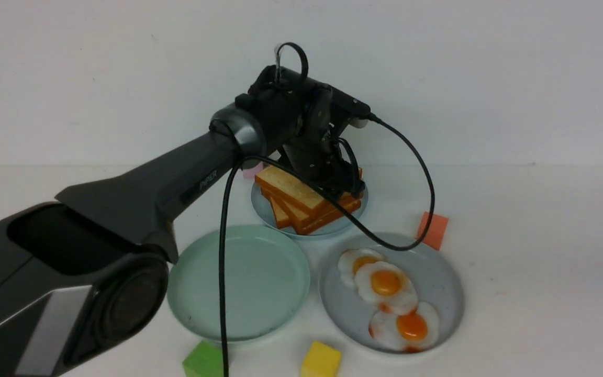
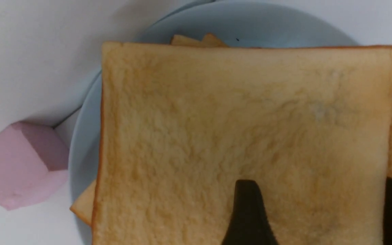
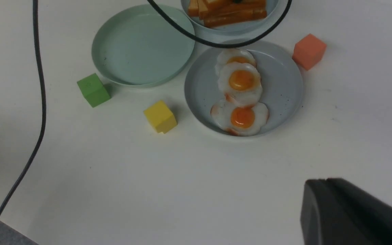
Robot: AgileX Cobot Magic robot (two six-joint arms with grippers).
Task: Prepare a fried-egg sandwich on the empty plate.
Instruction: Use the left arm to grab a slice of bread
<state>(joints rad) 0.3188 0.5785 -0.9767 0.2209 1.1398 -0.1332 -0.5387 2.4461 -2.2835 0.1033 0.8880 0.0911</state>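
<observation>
A stack of golden toast slices lies on a small pale-blue plate. Its top slice is tilted. My left gripper is down on the stack and open. In the left wrist view one finger rests over the top slice and the other stands past its edge. The mint-green plate is empty, in front of the toast. Three fried eggs lie on the grey-blue speckled plate. My right gripper is shut and empty, held above the bare table near me.
An orange cube sits behind the egg plate. A green cube and a yellow cube sit at the front. A pink cube is beside the toast plate. The left arm's cable hangs across the mint plate.
</observation>
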